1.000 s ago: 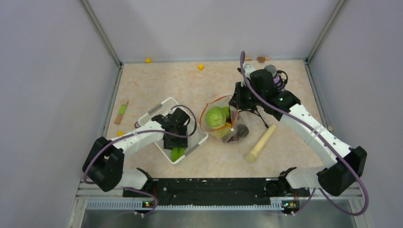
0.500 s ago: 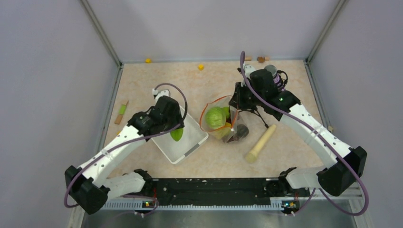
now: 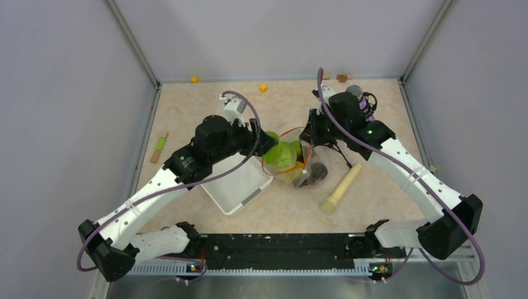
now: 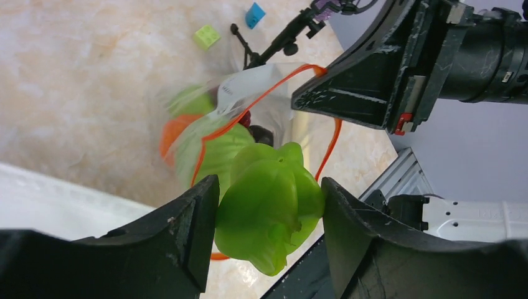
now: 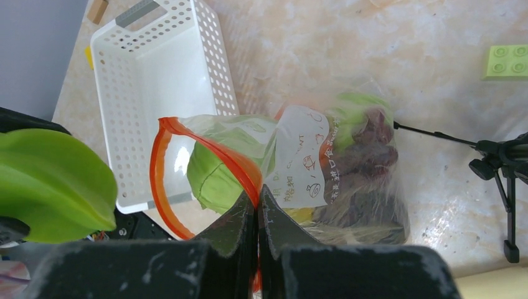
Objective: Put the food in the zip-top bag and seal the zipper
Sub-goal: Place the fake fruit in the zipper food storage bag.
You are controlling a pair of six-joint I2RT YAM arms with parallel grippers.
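We count one zip-top bag (image 3: 305,171), one white basket (image 3: 233,187), one wooden rod (image 3: 341,187), three yellow blocks (image 3: 263,88) and one light-green fruit (image 4: 268,199) outside the bag.

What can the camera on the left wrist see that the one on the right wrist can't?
Only the left wrist view shows how the left fingers clamp the green fruit piece from both sides, plus a blue block. Only the right wrist view shows the white basket's perforated walls and a tan wooden piece beyond it. Both show the zip-top bag, its red-orange zipper, that green piece and a light-green block.
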